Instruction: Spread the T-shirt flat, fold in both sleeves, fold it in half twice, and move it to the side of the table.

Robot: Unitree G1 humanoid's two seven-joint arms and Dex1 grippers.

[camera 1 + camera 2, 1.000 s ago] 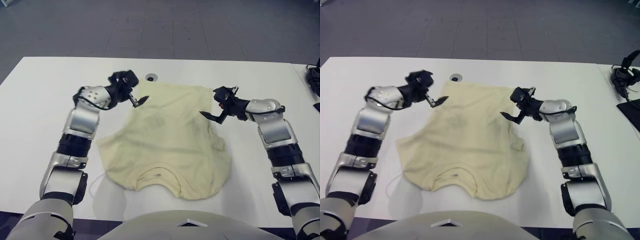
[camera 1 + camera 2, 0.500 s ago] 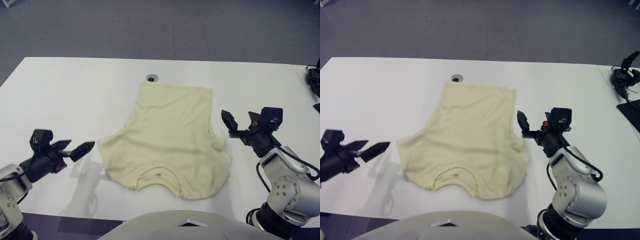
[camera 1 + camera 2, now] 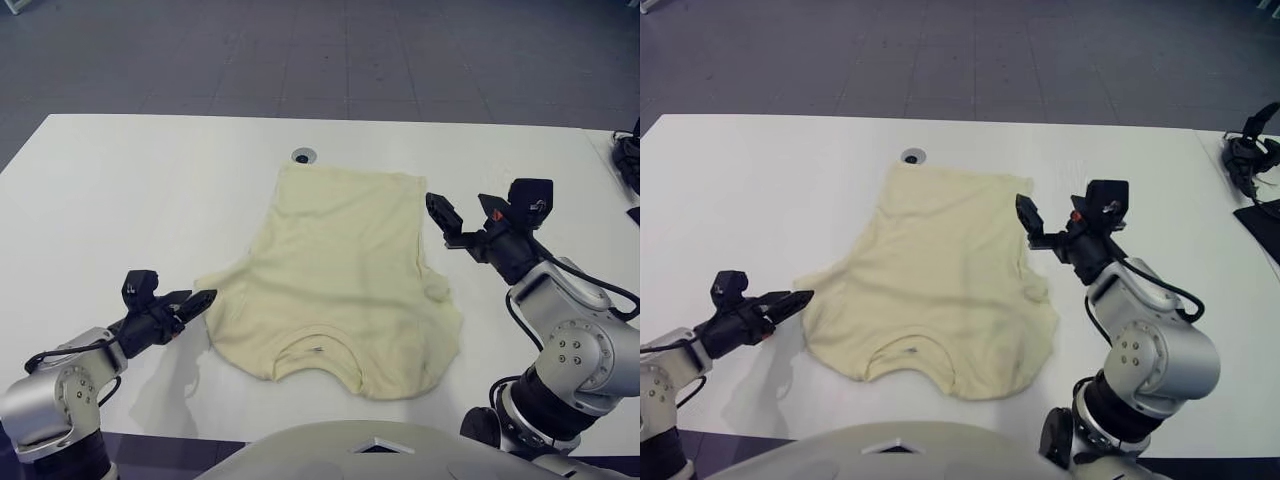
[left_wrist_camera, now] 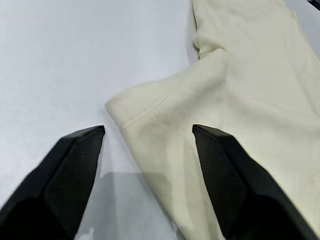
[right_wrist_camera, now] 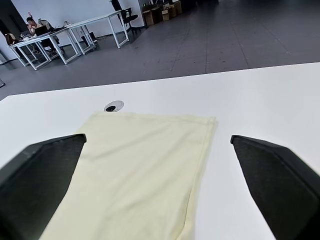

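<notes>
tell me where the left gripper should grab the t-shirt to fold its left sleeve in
Grip the left sleeve at its hemmed outer edge, coming in low over the table from the robot's left. The sleeve sticks out flat toward the open left gripper, so one finger likely has to slide under the hem.

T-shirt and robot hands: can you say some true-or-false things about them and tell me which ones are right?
1. The T-shirt lies on the white table. True.
2. The left gripper is shut on a sleeve. False: its fingers are apart and it holds nothing; the left sleeve lies just ahead of them.
3. The right gripper is open. True.
4. The T-shirt is folded in half. False: it lies spread open, collar toward the robot.
5. A round table hole sits by the shirt's far corner. True.
</notes>
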